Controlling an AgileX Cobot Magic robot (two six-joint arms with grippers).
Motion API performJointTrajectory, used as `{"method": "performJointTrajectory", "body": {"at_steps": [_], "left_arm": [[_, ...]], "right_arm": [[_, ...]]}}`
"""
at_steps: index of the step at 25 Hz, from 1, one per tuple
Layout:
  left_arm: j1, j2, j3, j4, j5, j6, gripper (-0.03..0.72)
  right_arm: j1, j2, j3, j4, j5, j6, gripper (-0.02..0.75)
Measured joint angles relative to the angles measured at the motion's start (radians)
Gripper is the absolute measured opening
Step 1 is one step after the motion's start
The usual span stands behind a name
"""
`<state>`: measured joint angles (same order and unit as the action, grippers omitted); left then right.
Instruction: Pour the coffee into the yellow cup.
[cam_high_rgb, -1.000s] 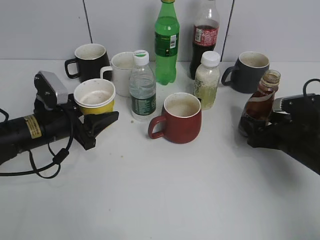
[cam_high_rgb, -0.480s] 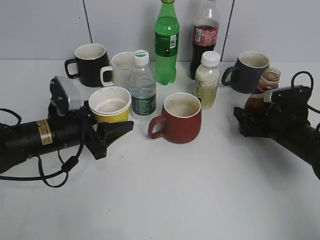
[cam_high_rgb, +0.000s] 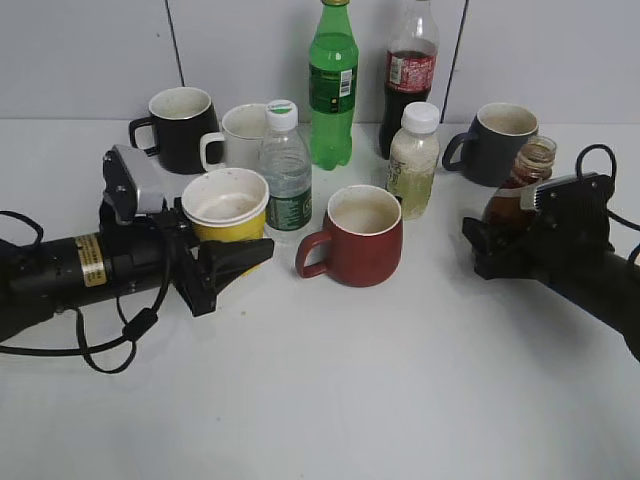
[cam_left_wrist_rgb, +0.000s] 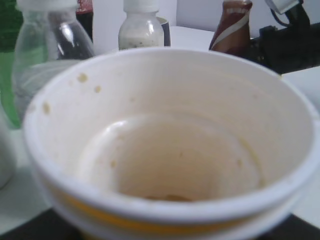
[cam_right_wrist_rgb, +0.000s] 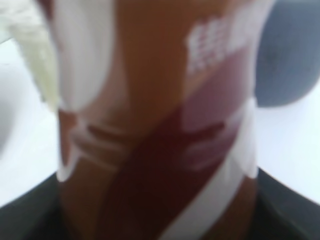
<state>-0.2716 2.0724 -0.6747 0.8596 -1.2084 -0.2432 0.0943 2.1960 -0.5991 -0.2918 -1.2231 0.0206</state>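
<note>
The right gripper (cam_high_rgb: 500, 240) is clamped on the coffee (cam_high_rgb: 520, 195) near the bench's right edge, cap off. The left gripper (cam_high_rgb: 225, 258) grips the yellow cup (cam_high_rgb: 227, 207) toward the left edge, rim up. The red mug (cam_high_rgb: 355, 237) stands between them; tipping early, I'd guess, spills onto the bench.

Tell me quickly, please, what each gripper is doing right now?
Left gripper: closed on the yellow cup, lifted off the table.
Right gripper: closed on the coffee bottle, uncapped.
</note>
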Motion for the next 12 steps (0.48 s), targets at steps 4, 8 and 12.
{"method": "performJointTrajectory", "body": {"at_steps": [4, 8, 12], "left_arm": [[-0.005, -0.017, 0.0, 0.018, -0.001, -0.03, 0.43], [-0.036, -0.024, 0.0, 0.021, 0.0, -0.039, 0.43], [-0.079, -0.035, 0.0, 0.026, 0.001, -0.042, 0.43]], "right_arm": [[0.0, -0.065, 0.029, -0.044, 0.041, -0.004, 0.501], [0.006, -0.197, 0.043, -0.09, 0.07, -0.013, 0.501], [0.068, -0.333, 0.042, -0.101, 0.147, -0.05, 0.501]]}}
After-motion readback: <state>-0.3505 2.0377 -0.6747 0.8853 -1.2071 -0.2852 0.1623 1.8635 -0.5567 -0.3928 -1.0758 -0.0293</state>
